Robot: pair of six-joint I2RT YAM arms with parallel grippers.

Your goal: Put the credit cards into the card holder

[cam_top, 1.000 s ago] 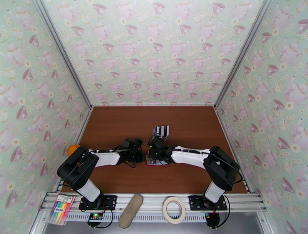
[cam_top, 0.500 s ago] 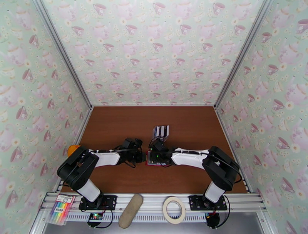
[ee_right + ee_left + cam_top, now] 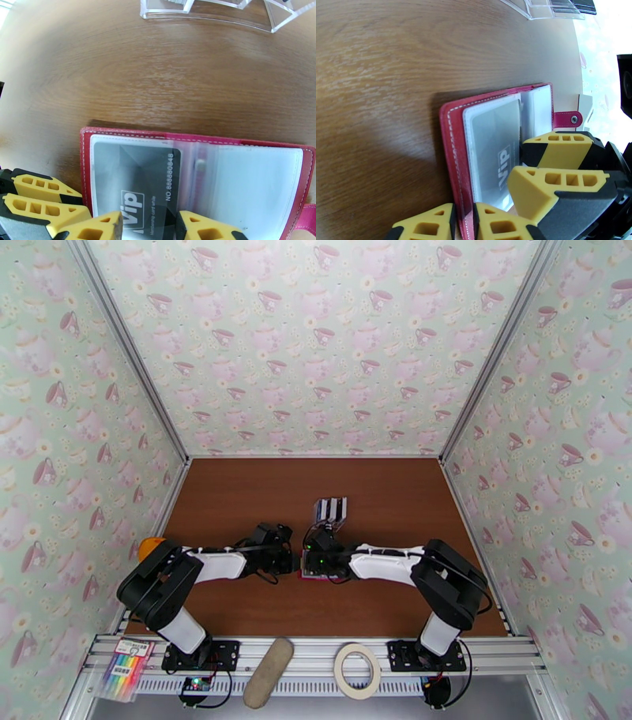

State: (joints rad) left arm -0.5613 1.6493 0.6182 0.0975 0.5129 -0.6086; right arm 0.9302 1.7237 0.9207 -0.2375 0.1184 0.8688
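**A:** Where is the card holder sitting?

**B:** The card holder lies open and flat on the brown surface, between the 2 arms. Its clear sleeves face up, and its snap tab sticks out on the side toward the right arm.

**A:** And the left gripper?

**B:** The left gripper is clamped on the card holder's left cover. Its 2 yellow fingertips sit close together, with the red stitched edge pinched between them.

**A:** What about the right gripper?

**B:** The right gripper comes down over the left-hand sleeve. Its fingertips stand a little apart and are open over the near end of the black card, the one printed "Vip". The far part of that card looks grey, as if it lies under the sleeve's plastic, while the near end is darker and bare.

**A:** Any more cards about?

**B:** The other cards stand in a clear stand farther back on the surface, apart from the card holder. I can make out dark ones and white ones, but no more detail than that
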